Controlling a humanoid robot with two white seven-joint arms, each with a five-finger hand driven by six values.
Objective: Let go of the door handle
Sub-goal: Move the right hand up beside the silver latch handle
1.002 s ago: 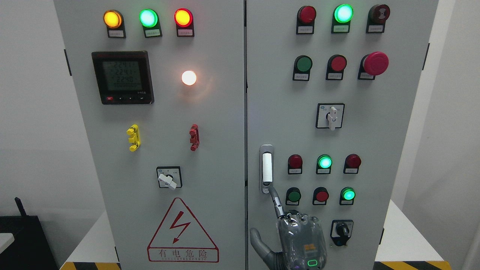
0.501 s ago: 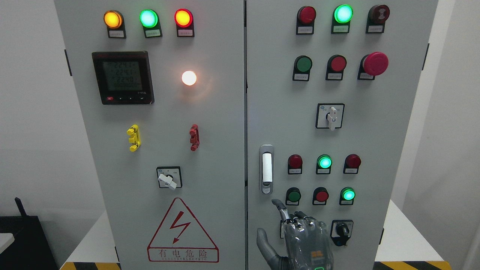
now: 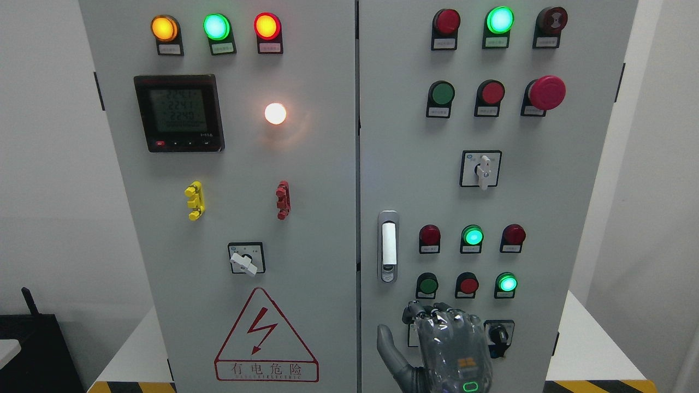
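The silver door handle (image 3: 388, 245) with a white lever and a keyhole at its foot stands upright on the left edge of the right cabinet door (image 3: 398, 164). My right hand (image 3: 431, 322) comes up from the bottom edge, below and to the right of the handle and apart from it. Its fingers (image 3: 423, 312) are curled down over the palm and hold nothing; the thumb (image 3: 386, 341) sticks out to the left. The left hand is out of view.
The grey cabinet has two shut doors. Around my hand are push buttons and lamps (image 3: 468, 284) and a black rotary switch (image 3: 498, 333). The left door carries a meter (image 3: 179, 113), a selector switch (image 3: 246, 259) and a red warning triangle (image 3: 266, 338).
My right index finger was touching the foot of the handle. It has come off, the hand has moved a little to the right, and the fingers have curled in.
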